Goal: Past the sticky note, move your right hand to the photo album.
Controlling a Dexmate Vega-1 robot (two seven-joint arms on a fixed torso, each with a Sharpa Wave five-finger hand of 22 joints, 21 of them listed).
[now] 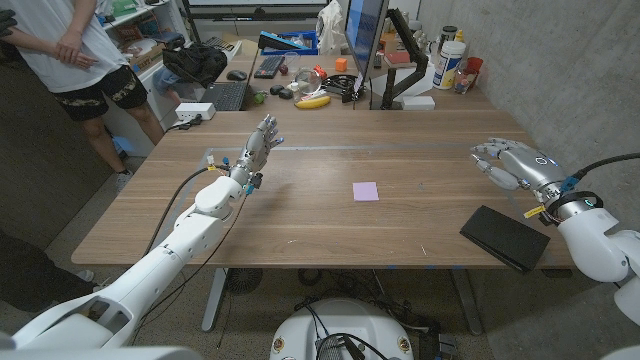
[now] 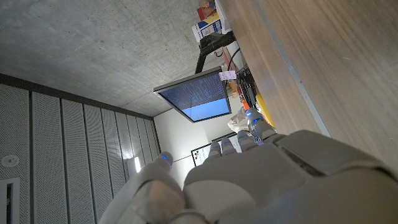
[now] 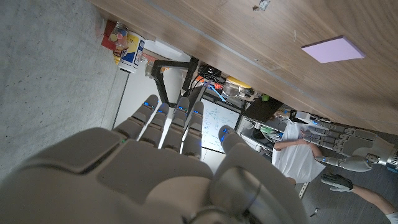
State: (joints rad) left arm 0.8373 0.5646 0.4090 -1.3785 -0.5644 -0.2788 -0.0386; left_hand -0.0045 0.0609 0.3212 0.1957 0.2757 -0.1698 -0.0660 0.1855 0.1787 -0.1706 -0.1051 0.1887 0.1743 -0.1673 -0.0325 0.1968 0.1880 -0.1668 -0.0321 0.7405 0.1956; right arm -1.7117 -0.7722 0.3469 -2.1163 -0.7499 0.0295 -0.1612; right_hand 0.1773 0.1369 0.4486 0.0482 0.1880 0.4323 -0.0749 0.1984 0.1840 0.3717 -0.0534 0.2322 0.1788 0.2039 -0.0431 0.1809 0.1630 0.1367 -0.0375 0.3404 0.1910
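Here, right hand: raised over the table's right side, holding nothing, fingers a little apart and gently curled, tips toward the table's middle; the right wrist view shows its fingers side by side.
Photo album: black, closed, lying flat at the near right corner of the table, turned at an angle, one corner at the near edge; nearer the robot than the right hand and apart from it.
Sticky note: purple square, flat on the wood around the table's middle, well left of the album; also seen in the right wrist view.
Left hand: held up over the far left part of the table, fingers extended and slightly spread, gripping nothing; the left wrist view shows its back and fingertips.
Table: wooden, bare boards between note and album and between note and left hand.
Far edge: a second desk butts against it, carrying a monitor, a banana, a laptop, and bottles.
Right edge: concrete wall just beyond.
Person: standing off the far left corner, hands at the waist.
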